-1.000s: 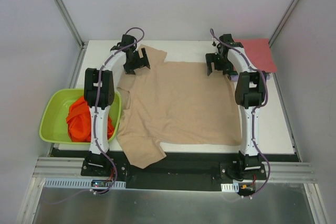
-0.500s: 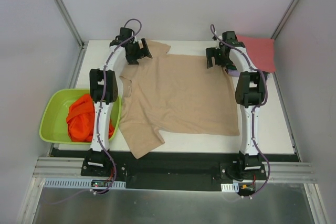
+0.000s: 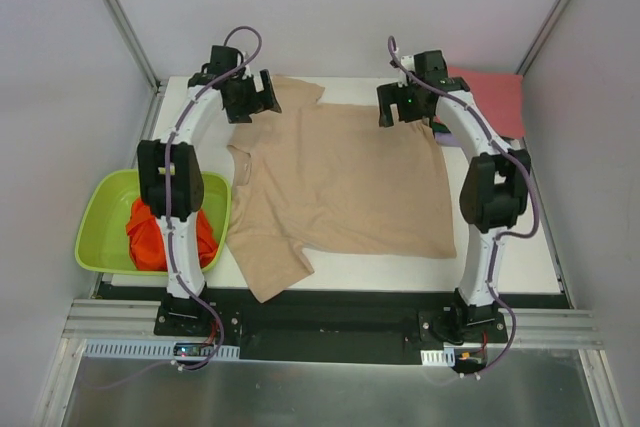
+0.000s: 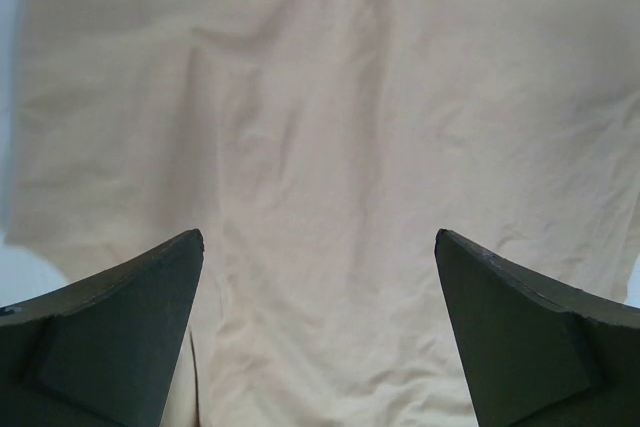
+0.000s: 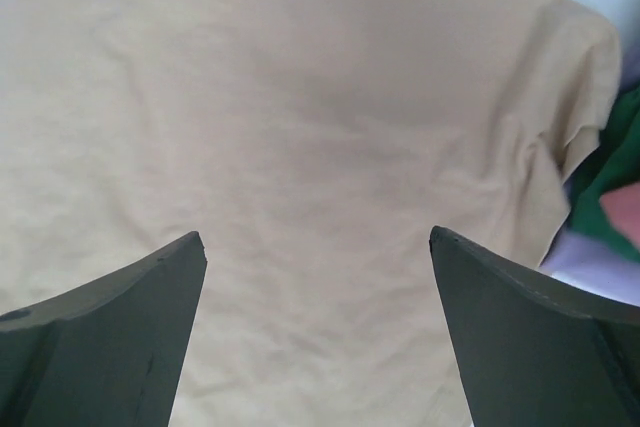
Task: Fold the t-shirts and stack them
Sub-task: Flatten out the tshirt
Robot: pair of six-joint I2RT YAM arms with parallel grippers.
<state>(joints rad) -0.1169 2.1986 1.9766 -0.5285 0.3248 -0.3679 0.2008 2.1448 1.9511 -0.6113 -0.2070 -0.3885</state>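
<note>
A beige t-shirt point(image 3: 340, 187) lies spread flat on the white table point(image 3: 520, 237), sleeves at the left. It fills the left wrist view point(image 4: 330, 137) and the right wrist view point(image 5: 300, 137). My left gripper point(image 3: 250, 97) is open and empty above the shirt's far left sleeve. My right gripper point(image 3: 405, 107) is open and empty above the shirt's far right corner. A pinkish-red folded shirt point(image 3: 490, 99) lies at the far right on a stack; green point(image 5: 610, 172) and lavender point(image 5: 590, 262) cloth show beside the beige edge. A bright orange shirt point(image 3: 160, 232) lies crumpled in the basin.
A lime-green plastic basin point(image 3: 100, 222) stands on the table's near left corner. Grey walls and metal posts enclose the table. The arm bases sit on a black rail at the near edge.
The beige shirt was pulled toward the far side and now lies still. Both grippers have lifted above its far corners; the arms stretch further out.
</note>
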